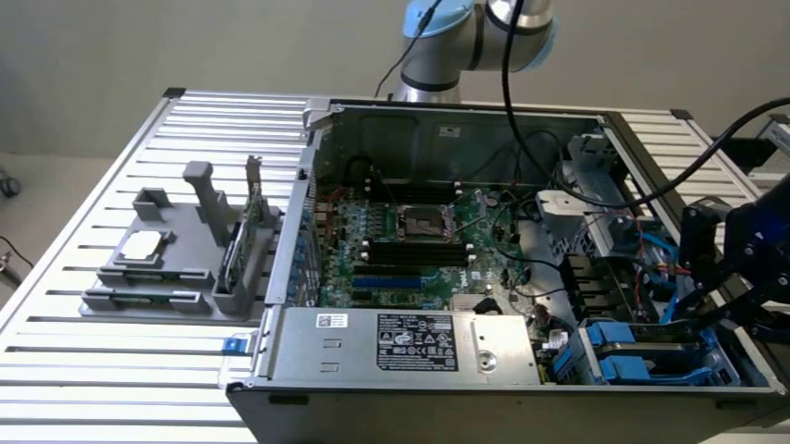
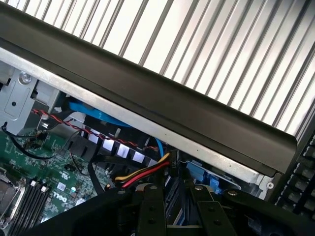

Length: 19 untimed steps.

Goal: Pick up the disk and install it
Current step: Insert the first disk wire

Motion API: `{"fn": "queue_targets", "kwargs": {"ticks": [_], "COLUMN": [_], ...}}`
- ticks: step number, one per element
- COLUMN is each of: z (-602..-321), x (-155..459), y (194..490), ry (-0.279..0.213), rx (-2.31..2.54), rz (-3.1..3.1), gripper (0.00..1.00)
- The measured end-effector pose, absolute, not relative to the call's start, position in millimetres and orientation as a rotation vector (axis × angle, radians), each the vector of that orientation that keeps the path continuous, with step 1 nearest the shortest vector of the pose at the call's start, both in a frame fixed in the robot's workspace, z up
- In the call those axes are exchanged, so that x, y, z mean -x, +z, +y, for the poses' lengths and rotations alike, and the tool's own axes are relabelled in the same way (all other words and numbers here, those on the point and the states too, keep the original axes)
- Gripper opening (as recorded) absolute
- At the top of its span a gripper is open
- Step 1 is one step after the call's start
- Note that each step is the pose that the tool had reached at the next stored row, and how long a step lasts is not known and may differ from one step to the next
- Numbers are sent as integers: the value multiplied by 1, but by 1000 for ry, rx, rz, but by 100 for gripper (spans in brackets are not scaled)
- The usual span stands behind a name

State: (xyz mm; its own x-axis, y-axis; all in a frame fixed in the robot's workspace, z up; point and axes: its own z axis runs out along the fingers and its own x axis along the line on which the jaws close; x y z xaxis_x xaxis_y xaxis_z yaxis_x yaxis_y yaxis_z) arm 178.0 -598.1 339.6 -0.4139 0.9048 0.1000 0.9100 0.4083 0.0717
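Note:
The disk (image 1: 642, 356), dark on top and framed by a blue carrier, sits at the drive bay in the near corner of the open computer case, on the exterior view's right. My black gripper (image 1: 685, 319) reaches down onto its right end. In the wrist view my gripper (image 2: 176, 192) has its two fingers (image 2: 148, 211) a small way apart, not yet closed on a narrow dark edge between them. Blue carrier plastic (image 2: 193, 172) shows just past the tips. How far the disk sits in the bay is hidden by the case wall.
The case (image 1: 309, 166) lies open on a slatted metal table (image 1: 74, 370), with the motherboard (image 1: 408, 231) and a power supply (image 1: 408, 342) inside. Red, yellow and blue cables (image 2: 142, 172) run close by the fingers. A grey fixture (image 1: 173, 268) on the exterior view's left holds a silver chip and a green card.

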Motion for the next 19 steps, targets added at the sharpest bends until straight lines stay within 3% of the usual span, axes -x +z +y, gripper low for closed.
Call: {"fn": "queue_targets", "kwargs": {"ticks": [11, 13, 19], "z": [-598, -598, -598], "x": [-183, -183, -183], "y": [336, 336, 336], "ry": [-172, -169, -161], "rx": [1672, 1673, 1677], "rz": [-2573, -2568, -2557], "gripper": [26, 18, 16]}}
